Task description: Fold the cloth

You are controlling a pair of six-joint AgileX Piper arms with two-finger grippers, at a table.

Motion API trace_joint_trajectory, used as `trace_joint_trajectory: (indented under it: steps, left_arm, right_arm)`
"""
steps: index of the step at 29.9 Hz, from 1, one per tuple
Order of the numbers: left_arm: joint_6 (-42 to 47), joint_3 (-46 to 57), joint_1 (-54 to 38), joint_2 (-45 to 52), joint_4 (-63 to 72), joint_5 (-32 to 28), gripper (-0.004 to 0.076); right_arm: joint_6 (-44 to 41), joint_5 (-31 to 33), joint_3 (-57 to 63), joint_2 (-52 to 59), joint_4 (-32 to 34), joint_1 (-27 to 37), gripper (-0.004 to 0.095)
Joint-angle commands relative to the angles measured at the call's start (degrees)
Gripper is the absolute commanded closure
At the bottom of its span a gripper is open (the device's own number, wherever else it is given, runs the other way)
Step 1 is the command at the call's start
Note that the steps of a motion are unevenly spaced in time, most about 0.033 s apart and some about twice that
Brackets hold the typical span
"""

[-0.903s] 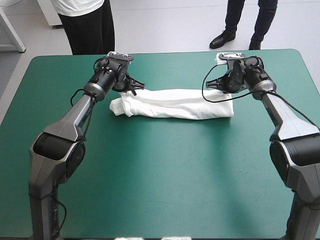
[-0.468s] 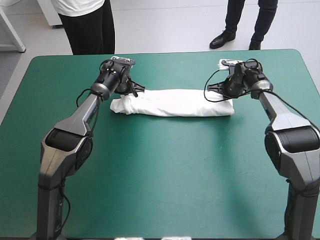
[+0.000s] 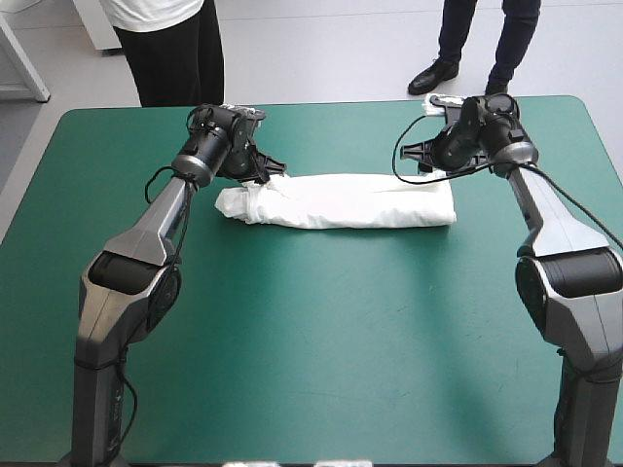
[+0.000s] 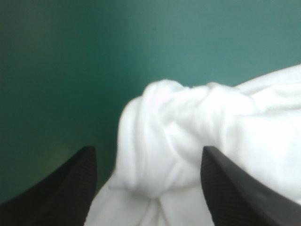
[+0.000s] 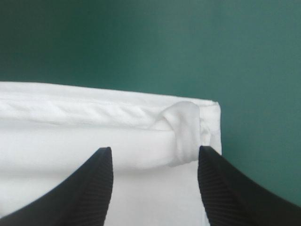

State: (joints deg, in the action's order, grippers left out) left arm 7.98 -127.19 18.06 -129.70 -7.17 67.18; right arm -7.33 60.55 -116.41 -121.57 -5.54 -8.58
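On the table (image 3: 311, 341), one folded T-shirt (image 3: 341, 199), left end effector (image 4: 146, 150) spread, right end effector (image 5: 154, 149) spread, one per end.

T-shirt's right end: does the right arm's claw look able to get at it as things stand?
Probably yes. The right claw is open and sits just over the right end of the T-shirt, with the rolled corner showing between its fingers. Nothing else lies in the way.

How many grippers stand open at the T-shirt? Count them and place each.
2. The left gripper is open over the T-shirt's bunched left end; the right gripper is open over its squared right end. Neither is hidden.
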Motion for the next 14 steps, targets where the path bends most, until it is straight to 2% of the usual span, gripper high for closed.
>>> trace_joint_trajectory:
  steps: [1, 3, 5, 6, 10, 14]
  left_arm:
    - [-0.7, -7.0, 0.0, 4.4, 1.3, 3.0, 0.0287]
    - [-2.6, -10.0, 0.0, 4.4, 4.3, 4.2, 0.0409]
    - [-4.2, -11.4, 0.2, 4.4, 7.2, 5.4, 0.0606]
    - [-4.8, -12.1, 0.6, 4.4, 7.6, 6.2, 0.0729]
    - [-5.6, -13.7, 3.3, 4.4, 12.1, 6.4, 0.0734]
    - [-7.5, -13.8, 7.7, 4.4, 14.0, 5.3, 0.0734]
  right_arm:
    - [0.6, 0.1, -4.4, 5.6, -0.5, 0.4, 0.0434]
    - [0.4, 1.7, -4.4, 6.9, -0.5, 0.6, 0.0451]
    - [0.4, 3.7, -4.4, 8.0, -0.6, 1.0, 0.0462]
    - [0.4, 4.7, -4.4, 8.6, -0.7, 1.3, 0.0467]
    - [0.9, 5.3, -4.3, 10.6, -3.0, 3.8, 0.0467]
    - [2.9, 6.4, -4.3, 11.6, -8.6, 8.1, 0.0472]
